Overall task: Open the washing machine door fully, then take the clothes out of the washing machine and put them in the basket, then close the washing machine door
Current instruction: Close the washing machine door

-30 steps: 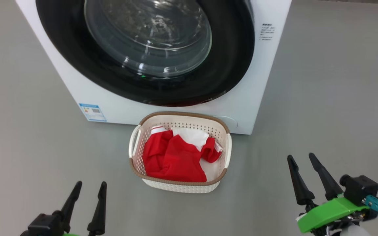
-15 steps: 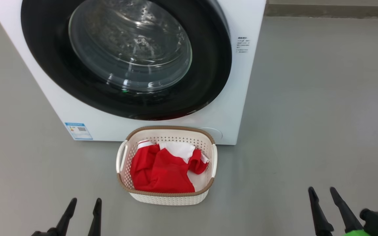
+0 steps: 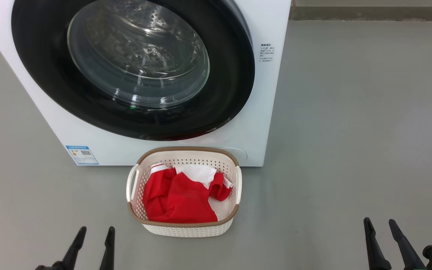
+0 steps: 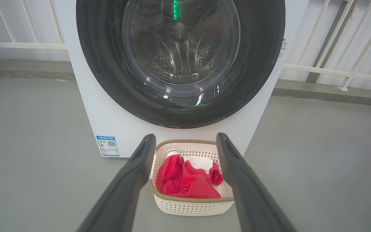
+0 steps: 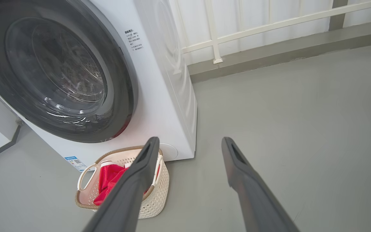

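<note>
The white washing machine (image 3: 268,112) (image 4: 82,96) (image 5: 159,96) stands ahead with its black-rimmed glass door (image 3: 133,67) (image 4: 180,58) (image 5: 60,71) flat against its front. On the floor just before it sits the cream basket (image 3: 186,229) (image 4: 192,206) (image 5: 156,193), and the red and white clothes (image 3: 178,197) (image 4: 185,180) (image 5: 109,180) lie inside it. My left gripper (image 3: 95,230) (image 4: 185,138) is open at the lower left, short of the basket, with nothing between its fingers. At the lower right, well off from the basket, my right gripper (image 3: 380,222) (image 5: 188,140) is open and empty.
Grey floor (image 3: 351,131) spreads all around the machine. A white railing (image 5: 269,22) (image 4: 333,67) on a low kerb runs behind it. A blue label (image 3: 82,154) marks the machine's lower left corner.
The head camera has tilted and turned, so machine and basket sit lower and further left in the picture. Both grippers have sunk toward the bottom edge, still open. The clothes lie unchanged.
</note>
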### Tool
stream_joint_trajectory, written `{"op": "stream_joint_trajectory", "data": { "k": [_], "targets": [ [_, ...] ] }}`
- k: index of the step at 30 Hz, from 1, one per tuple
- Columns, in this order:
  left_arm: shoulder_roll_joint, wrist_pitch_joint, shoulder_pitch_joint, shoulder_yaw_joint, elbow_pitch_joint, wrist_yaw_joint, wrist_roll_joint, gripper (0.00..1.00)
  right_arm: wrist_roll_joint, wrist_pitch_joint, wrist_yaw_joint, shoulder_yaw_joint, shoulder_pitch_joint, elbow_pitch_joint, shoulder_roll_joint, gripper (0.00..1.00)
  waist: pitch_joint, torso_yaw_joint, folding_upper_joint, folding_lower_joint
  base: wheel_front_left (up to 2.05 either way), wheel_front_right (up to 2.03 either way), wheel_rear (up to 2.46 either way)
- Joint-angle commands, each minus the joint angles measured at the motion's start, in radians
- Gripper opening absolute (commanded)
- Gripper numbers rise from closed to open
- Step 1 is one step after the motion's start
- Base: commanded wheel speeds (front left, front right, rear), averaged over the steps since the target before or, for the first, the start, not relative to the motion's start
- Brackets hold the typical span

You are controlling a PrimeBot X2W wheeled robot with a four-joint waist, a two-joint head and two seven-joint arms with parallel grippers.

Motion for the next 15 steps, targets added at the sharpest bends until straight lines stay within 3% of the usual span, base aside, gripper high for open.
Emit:
{"op": "stream_joint_trajectory", "data": {
  "k": [1,15],
  "targets": [
    [0.013,-0.005,-0.011,0.04,-0.026,0.001,0.003,1.0,-0.015,-0.006,-0.001,0.019,-0.008,-0.027,-0.014,1.0,-0.001,0.001,0.0,-0.0001,0.0,0.0,0.0],
    [0.021,-0.005,-0.013,0.039,-0.019,0.001,0.022,1.0,-0.016,-0.006,-0.001,0.022,-0.009,-0.041,-0.006,1.0,0.0,-0.001,0.0,-0.0001,0.0,0.0,0.0]
  ]
}}
